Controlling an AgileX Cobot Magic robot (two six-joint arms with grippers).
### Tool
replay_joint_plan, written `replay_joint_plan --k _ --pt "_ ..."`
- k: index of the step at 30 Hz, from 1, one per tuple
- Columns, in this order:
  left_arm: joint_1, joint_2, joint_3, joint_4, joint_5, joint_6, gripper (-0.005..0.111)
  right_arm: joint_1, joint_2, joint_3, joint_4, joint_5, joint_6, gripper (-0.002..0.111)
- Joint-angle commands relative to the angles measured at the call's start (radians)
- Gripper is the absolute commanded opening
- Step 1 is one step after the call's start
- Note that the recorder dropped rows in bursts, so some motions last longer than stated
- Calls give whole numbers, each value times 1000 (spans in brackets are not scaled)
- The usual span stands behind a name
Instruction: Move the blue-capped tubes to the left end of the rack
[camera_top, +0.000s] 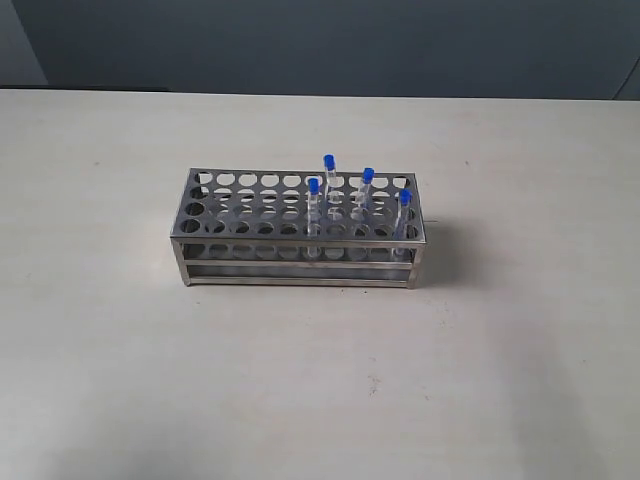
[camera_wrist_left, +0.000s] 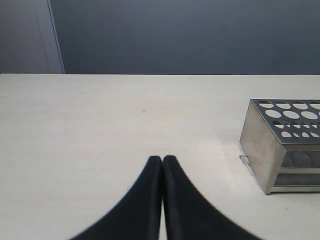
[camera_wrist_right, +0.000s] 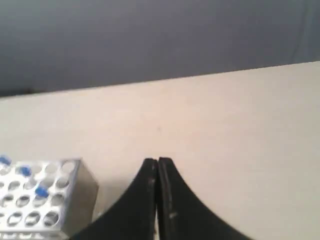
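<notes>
The silvery metal rack (camera_top: 240, 215) stands mid-table in the exterior view, its left holes holding nothing. Several blue-capped tubes stand upright in its right half: one at the back (camera_top: 328, 170), one toward the front (camera_top: 313, 205), one further right (camera_top: 367, 185) and one near the right end (camera_top: 404, 210). Neither arm shows in the exterior view. My left gripper (camera_wrist_left: 162, 159) is shut and holds nothing. My right gripper (camera_wrist_right: 157, 161) is shut with nothing in it; the rack's corner (camera_wrist_right: 75, 192) with blue caps (camera_wrist_right: 41, 191) lies beside it.
The rack rests on a pale beige table (camera_top: 320, 380) with bare surface all round it. A dark grey wall (camera_top: 320, 45) runs behind the table's far edge.
</notes>
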Motion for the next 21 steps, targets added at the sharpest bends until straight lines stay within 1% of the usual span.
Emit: replay_joint_plan --k 1,5,6,7,8,10,12,13,14,16,21 --pt "-6 -4 -3 0 -5 -1 1 169 313 -146 104 51 -250 -1" --pt "-6 -4 -3 0 -5 -1 1 300 544 -251 79 54 -252 -1" --pt "-6 -4 -3 0 -5 -1 1 327 593 -273 70 57 -255 2" --pt "-6 -4 -3 0 -5 -1 1 348 629 -289 51 60 -256 8" --pt "-6 -4 -3 0 -5 -1 1 370 671 -307 25 62 -258 16" --pt "-6 -4 -3 0 -5 -1 1 405 736 -336 -17 62 -265 35" --pt "-6 -4 -3 0 -5 -1 1 424 789 -356 -26 56 -265 56" --pt "-6 -4 -3 0 -5 -1 1 428 809 -361 -26 39 -265 62" --pt "-6 -4 -3 0 -5 -1 1 431 824 -367 -10 28 -265 64" --pt "-6 -4 -3 0 -5 -1 1 433 843 -369 24 7 -262 61" --pt "-6 -4 -3 0 -5 -1 1 436 873 -369 57 -54 -262 40"
